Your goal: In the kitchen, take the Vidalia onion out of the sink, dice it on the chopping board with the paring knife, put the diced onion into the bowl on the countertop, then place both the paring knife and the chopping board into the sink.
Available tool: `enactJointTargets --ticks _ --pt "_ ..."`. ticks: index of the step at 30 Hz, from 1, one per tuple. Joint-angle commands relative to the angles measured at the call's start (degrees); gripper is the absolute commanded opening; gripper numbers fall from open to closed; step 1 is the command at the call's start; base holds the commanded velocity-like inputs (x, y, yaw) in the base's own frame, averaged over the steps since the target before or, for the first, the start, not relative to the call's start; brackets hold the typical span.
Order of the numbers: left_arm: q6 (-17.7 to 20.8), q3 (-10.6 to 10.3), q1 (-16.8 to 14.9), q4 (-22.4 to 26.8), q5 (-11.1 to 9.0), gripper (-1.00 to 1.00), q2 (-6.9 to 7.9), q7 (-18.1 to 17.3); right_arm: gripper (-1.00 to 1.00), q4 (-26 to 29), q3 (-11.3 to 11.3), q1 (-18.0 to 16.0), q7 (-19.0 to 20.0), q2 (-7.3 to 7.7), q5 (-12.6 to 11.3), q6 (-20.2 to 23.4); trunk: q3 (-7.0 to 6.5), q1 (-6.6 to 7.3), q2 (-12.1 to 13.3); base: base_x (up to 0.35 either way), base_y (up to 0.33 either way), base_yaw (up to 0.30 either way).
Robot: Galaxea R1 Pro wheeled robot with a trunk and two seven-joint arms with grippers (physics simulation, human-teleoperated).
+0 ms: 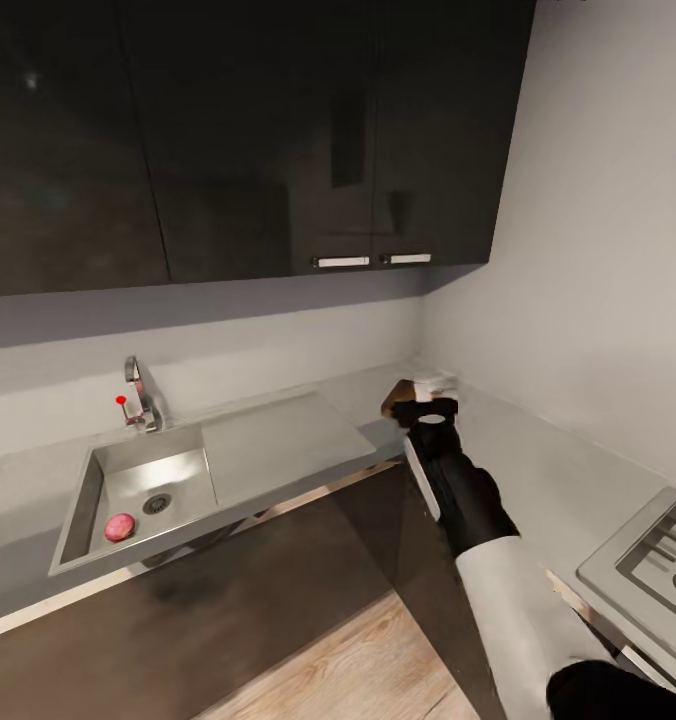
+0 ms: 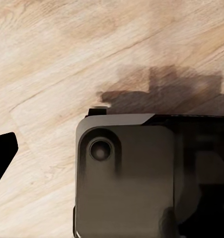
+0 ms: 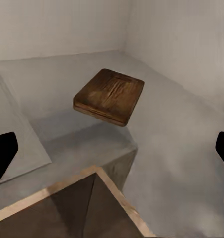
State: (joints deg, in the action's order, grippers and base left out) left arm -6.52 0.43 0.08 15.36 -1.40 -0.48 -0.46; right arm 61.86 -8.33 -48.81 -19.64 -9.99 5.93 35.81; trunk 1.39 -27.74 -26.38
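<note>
Right tool (image 1: 428,408), head view: extended at the end of the black-and-white right arm, it is hovering over the inner corner of the grey worktop (image 1: 538,470), just in front of a brown edge of the chopping board (image 1: 390,402). How far its fingers are spread cannot be told here. The sink (image 1: 88,490) is lying well to the left, with the reddish Vidalia onion (image 1: 119,527) resting in the basin near the round drain (image 1: 157,503); the tap (image 1: 138,395) with its red knob is standing behind. A gas hob (image 1: 648,570) is showing at the right edge.

Left wrist view: one dark fingertip (image 2: 2,153) is showing over a pale wooden floor (image 2: 57,59) beside the robot's dark base (image 2: 141,173); this tool's opening cannot be judged.

Right wrist view: both fingertips (image 3: 2,156) are sitting wide apart, gripping nothing, with the chopping board (image 3: 110,95) lying ahead on the worktop corner.
</note>
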Motion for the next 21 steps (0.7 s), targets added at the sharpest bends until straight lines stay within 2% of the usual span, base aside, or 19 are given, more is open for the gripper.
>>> enactJointTargets --ticks 1,3,4,6,8,12,13,14,15,16,18,21 --pt "-0.1 0.0 0.0 0.1 -0.2 1.00 -0.03 -0.1 1.00 -2.9 0.0 -3.0 -0.2 -0.01 0.6 0.5 0.13 -0.02 -0.1 0.000 0.000 0.000" --pt "-0.1 0.0 0.0 0.0 -0.2 1.00 -0.31 -0.1 1.00 -13.9 0.1 -12.8 -0.6 -0.01 0.5 0.3 0.13 -0.02 -0.1 0.000 0.000 0.000" --pt "-0.1 0.0 0.0 0.0 -0.2 1.00 -0.41 -0.1 1.00 -16.5 0.1 -15.2 -0.7 -0.01 0.4 0.3 0.13 -0.02 -0.1 0.000 0.000 0.000" --pt "-0.1 0.0 0.0 -0.1 -0.1 1.00 -0.90 -0.1 1.00 -25.2 0.3 -23.3 -0.8 -0.01 0.2 0.2 0.13 -0.02 -0.1 0.000 0.000 0.000" --pt "-0.1 0.0 0.0 -0.1 -0.1 1.00 -1.19 -0.1 1.00 -29.9 0.3 -28.6 -0.9 -0.01 0.1 0.2 0.13 -0.02 -0.1 0.000 0.000 0.000" --pt "-0.1 -0.1 0.0 -0.2 -0.1 1.00 -1.37 -0.1 1.00 -33.5 0.7 -32.2 -0.8 -0.01 -0.6 0.1 0.13 -0.02 -0.1 0.000 0.000 0.000" --pt "-0.1 0.0 0.0 -0.2 -0.1 1.00 -1.37 -0.1 1.00 -34.9 3.1 -32.5 -0.2 -0.01 -3.0 0.1 0.13 -0.02 -0.1 0.000 0.000 0.000" --pt "-0.1 0.0 0.0 -0.2 -0.1 1.00 -1.36 -0.1 1.00 -35.9 5.6 -32.6 1.2 1.17 -5.5 0.1 0.13 -0.02 -0.1 0.005 0.000 0.000" --pt "-0.1 0.0 0.0 -0.2 -0.1 1.00 -1.36 -0.1 1.00 -36.3 6.8 -32.7 2.8 2.41 -6.8 0.1 0.13 -0.02 -0.1 0.037 -0.008 0.000" --pt "-0.1 0.0 0.0 -0.2 -0.1 1.00 -1.36 -0.1 1.00 -36.4 7.3 -32.7 3.8 3.08 -7.3 0.1 0.13 -0.02 -0.1 0.061 -0.024 0.000" --pt "-0.1 0.0 0.0 -0.2 -0.1 1.00 -1.36 -0.1 1.00 -37.2 8.3 -32.7 9.4 5.75 -8.3 0.1 0.13 -0.02 -0.1 0.141 -0.097 0.000" --pt "-0.1 0.0 0.0 -0.2 -0.1 1.00 -1.36 -0.1 1.00 -38.7 8.7 -32.7 14.1 7.31 -8.5 0.1 0.13 -0.02 -0.1 0.206 -0.159 0.000"
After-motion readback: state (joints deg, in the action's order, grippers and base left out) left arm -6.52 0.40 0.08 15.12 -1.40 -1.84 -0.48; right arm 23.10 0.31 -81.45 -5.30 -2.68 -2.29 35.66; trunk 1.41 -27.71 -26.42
